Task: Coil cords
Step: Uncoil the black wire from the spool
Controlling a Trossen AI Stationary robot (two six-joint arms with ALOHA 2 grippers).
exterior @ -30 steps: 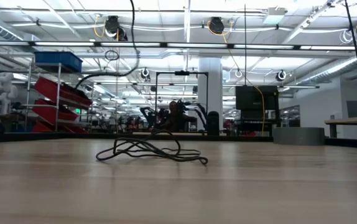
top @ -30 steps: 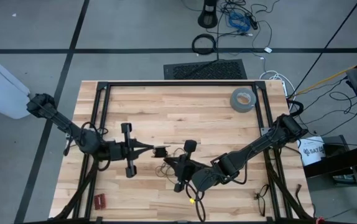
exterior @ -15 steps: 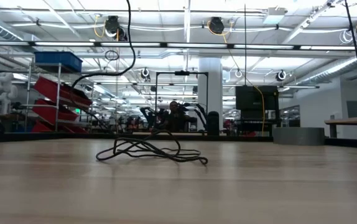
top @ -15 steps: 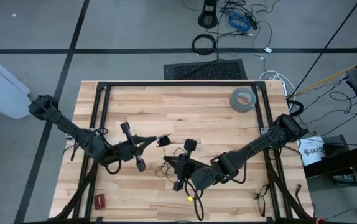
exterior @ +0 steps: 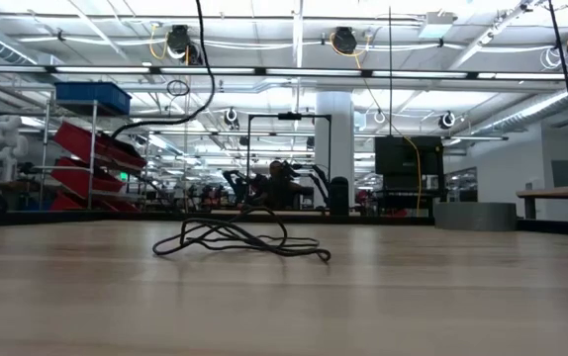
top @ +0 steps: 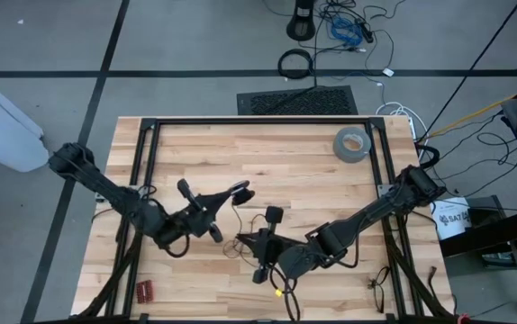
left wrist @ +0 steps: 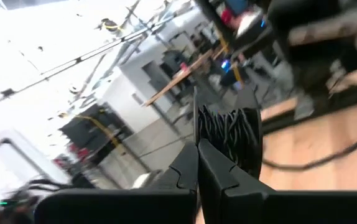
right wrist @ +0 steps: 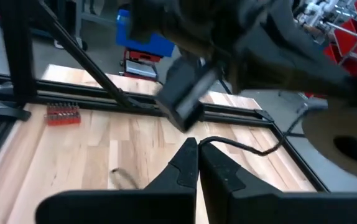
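From above, the thin black cord (top: 257, 219) lies in loose loops on the pale wood-plank table (top: 267, 153) between the two arms, the left gripper (top: 237, 191) clenched on a bundled end lifted off the boards, the right gripper (top: 240, 239) clenched beside the tangle. At table height the cord (exterior: 239, 238) is a flat, wiry scribble. In the wrist views, the left fingers (left wrist: 188, 171) pinch a ridged black bundle; a strand (right wrist: 244, 147) meets the right fingers' (right wrist: 188, 163) tips.
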